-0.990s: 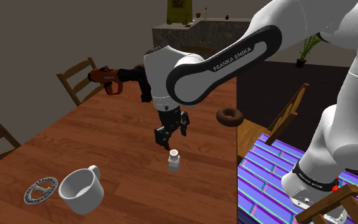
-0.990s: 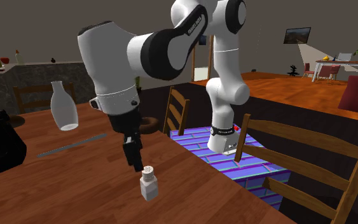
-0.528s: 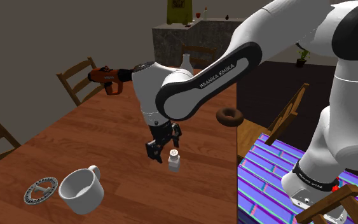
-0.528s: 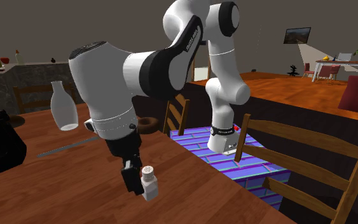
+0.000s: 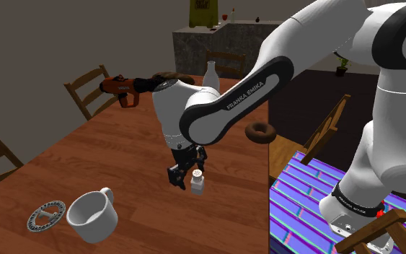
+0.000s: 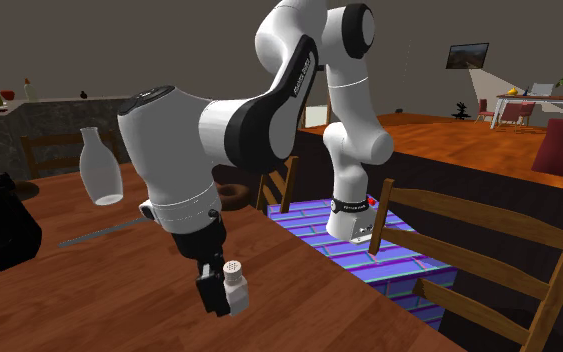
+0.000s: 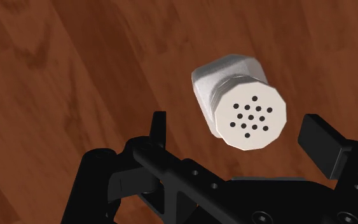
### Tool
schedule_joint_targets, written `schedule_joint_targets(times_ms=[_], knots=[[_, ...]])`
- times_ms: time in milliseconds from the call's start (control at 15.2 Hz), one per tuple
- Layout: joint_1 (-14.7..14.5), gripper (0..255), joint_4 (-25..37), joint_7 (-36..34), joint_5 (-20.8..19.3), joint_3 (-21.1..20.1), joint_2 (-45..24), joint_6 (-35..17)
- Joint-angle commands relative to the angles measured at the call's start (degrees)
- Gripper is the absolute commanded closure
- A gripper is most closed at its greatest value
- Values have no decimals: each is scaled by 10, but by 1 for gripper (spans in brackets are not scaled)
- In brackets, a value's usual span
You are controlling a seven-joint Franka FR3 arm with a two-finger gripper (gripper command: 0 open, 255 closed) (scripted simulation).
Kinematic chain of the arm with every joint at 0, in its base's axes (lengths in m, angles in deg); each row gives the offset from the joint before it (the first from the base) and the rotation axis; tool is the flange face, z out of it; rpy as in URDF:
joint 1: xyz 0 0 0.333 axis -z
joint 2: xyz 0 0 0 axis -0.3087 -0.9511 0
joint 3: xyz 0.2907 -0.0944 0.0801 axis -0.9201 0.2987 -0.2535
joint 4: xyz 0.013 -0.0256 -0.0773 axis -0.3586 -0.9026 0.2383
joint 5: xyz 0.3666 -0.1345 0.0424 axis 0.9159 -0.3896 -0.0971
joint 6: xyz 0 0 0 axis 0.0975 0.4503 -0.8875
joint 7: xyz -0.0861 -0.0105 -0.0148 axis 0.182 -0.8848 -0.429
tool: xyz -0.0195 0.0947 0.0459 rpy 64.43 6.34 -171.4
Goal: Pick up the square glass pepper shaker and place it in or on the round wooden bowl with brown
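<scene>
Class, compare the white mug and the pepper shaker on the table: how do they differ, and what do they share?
The mug is wide, with an open mouth and a handle; the shaker is narrow, closed by a cap with holes. The mug lies apart from the claw; the shaker sits inside the open claw, untouched. Both are pale and rest on the wooden table.

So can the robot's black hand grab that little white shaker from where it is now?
Probably yes. The gripper is open and low over the table, the shaker stands between its fingers without touching them, and nothing else is in the way.
</scene>
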Motion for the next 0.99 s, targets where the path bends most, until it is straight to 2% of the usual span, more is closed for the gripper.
schedule_joint_targets(times_ms=[0,132,198,792,924], knots=[[0,0,0,0,0,0,0,0],[0,0,0,0,0,0,0,0],[0,255,0,0,0,0,0,0],[0,255,0,0,0,0,0,0],[1,255,5,2,3,-1,8,13]])
